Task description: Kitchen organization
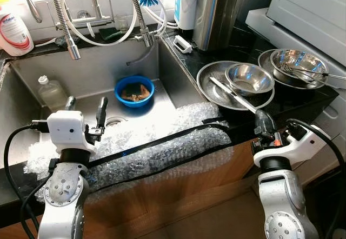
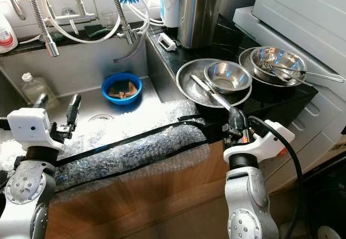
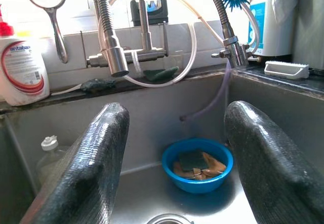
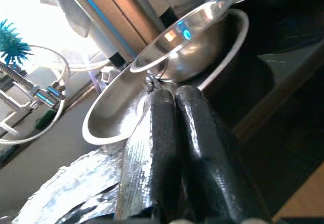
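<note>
My left gripper (image 1: 86, 109) hangs open over the steel sink (image 1: 92, 66), with nothing between its fingers. Beyond it, a blue bowl (image 3: 197, 165) holding a sponge and scraps sits on the sink floor near the drain. My right gripper (image 1: 262, 121) is shut at the counter's front edge, its tips against the near rim of a wide steel plate (image 1: 208, 90). A flat metal utensil (image 1: 232, 94) lies across that plate, and its handle is held between the two fingers. A small steel bowl (image 1: 248, 78) rests in the plate.
Bubble wrap (image 1: 162, 147) covers the sink's front lip. A clear plastic bottle (image 1: 51, 92) lies in the sink at left. Spring faucets (image 1: 67, 28) and hoses hang over the basin. A second steel bowl (image 1: 298, 63) with utensils is at far right, below a white appliance (image 1: 308, 6).
</note>
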Robot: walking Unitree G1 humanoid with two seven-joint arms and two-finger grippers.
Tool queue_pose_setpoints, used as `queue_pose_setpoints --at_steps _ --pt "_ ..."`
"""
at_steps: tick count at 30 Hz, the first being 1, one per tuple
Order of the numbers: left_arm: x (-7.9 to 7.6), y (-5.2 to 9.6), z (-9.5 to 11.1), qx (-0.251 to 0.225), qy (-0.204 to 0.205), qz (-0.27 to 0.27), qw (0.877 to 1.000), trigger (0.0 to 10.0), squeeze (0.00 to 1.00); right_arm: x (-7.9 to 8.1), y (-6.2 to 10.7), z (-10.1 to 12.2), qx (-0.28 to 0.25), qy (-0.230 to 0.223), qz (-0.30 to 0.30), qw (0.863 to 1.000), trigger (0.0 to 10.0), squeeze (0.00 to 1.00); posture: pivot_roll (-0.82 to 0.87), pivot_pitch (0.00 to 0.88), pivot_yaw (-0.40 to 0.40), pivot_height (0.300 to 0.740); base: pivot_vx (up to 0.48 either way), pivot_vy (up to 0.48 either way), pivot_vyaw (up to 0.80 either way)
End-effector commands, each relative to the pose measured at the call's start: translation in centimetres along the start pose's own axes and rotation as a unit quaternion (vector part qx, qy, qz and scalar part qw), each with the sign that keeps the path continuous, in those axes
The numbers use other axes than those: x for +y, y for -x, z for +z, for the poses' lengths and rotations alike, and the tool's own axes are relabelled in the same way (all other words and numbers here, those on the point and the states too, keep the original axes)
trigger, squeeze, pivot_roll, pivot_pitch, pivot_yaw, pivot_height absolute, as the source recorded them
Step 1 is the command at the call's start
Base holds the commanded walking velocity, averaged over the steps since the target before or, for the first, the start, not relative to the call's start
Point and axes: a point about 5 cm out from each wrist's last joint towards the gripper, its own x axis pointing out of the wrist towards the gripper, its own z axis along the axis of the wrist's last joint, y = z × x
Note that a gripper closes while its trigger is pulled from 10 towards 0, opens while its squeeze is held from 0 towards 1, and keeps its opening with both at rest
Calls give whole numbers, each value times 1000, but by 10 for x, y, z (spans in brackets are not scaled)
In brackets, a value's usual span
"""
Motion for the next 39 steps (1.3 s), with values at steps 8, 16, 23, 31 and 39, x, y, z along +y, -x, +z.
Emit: queue_pose_setpoints --at_steps 8,16,23,31,39 --pt "1 -2 9 -21 -15 3 1000 10000 0 9 -1 -2 -2 -29 14 999 0 0 2 113 -16 740 0 0 0" --pt "2 -3 10 -23 -18 8 1000 10000 0 22 -2 -3 7 -32 60 998 10000 0 4 112 -18 740 0 0 0" --pt "3 -3 10 -26 -19 10 999 10000 0 39 0 -3 15 -40 115 992 10000 0 6 111 -19 740 0 0 0" --pt "3 -6 13 -34 -14 14 999 10000 0 59 0 8 -3 -34 171 985 10000 0 3 111 -18 740 0 0 0" --pt "0 -17 24 -45 19 8 999 10000 0 75 -3 21 -22 -40 213 976 10000 0 3 107 -19 740 0 0 0"
